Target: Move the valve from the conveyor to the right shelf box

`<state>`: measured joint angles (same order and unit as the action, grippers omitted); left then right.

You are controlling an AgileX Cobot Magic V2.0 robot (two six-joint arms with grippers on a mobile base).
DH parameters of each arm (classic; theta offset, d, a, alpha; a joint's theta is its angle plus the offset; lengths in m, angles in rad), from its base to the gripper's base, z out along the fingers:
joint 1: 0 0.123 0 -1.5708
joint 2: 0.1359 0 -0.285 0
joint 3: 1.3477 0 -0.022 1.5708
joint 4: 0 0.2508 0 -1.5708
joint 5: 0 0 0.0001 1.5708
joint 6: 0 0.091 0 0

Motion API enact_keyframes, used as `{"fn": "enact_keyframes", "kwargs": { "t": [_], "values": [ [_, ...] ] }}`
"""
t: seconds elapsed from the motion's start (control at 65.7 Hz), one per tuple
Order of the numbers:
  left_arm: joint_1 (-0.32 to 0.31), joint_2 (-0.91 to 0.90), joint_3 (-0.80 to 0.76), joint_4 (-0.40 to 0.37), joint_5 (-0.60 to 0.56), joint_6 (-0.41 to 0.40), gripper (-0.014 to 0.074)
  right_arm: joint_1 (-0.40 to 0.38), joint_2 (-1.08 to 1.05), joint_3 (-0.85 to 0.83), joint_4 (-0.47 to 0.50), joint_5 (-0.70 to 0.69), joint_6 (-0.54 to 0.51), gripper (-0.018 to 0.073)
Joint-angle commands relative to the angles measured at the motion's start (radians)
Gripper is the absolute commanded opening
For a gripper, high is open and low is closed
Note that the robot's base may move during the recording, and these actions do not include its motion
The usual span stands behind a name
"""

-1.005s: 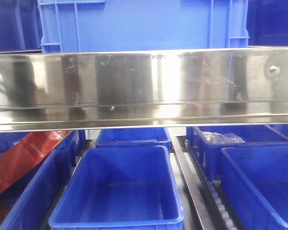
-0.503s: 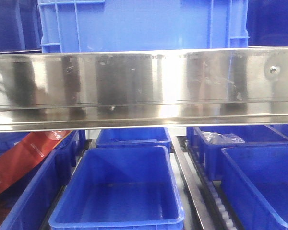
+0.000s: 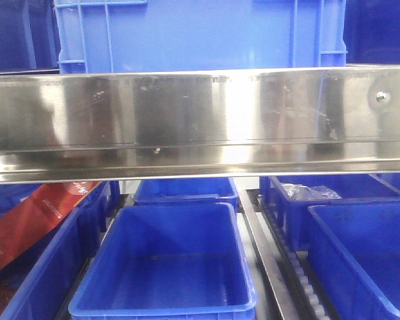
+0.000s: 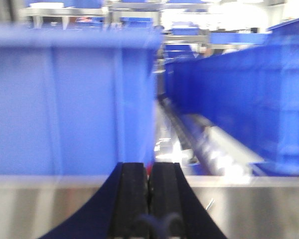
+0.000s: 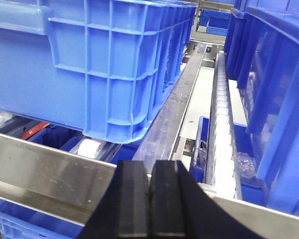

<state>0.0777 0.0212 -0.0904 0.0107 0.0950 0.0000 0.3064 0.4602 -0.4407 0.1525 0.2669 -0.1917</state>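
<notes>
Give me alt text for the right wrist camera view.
The right gripper, black jaws closed together and empty, faces a steel shelf rail. Above sits a ribbed blue crate; a white roller track runs alongside at right.

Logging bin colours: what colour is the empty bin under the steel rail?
Blue bin, clearest in the front-facing view.

You'll find only faint white print on the red strip (image 3: 33, 220) — too small to read.

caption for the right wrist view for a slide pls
Right gripper, fingers shut and empty, faces a steel shelf rail beneath a ribbed blue crate; roller track beside it.
</notes>
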Motion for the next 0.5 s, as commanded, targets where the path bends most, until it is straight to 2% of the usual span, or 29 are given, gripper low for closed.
{"fn": "enact_keyframes", "kwargs": {
  "t": [0.0, 0.076, 0.122, 0.487],
  "values": [
    [0.018, -0.021, 0.061, 0.002, -0.035, -0.006, -0.0111, -0.006, -0.007, 0.003, -0.008, -0.028, -0.004, -0.0158],
    [0.02, -0.021, 0.09, 0.002, -0.113, -0.006, -0.0111, -0.006, -0.007, 0.003, -0.008, -0.028, -0.004, -0.0158],
    [0.02, -0.021, 0.09, 0.002, -0.054, -0.006, -0.0111, -0.006, -0.007, 0.003, -0.008, -0.031, -0.004, -0.0158],
    [0.02, -0.021, 0.09, 0.002, -0.089, -0.006, -0.0111, -0.006, -0.007, 0.003, -0.008, -0.031, -0.004, -0.0158]
  ]
}}
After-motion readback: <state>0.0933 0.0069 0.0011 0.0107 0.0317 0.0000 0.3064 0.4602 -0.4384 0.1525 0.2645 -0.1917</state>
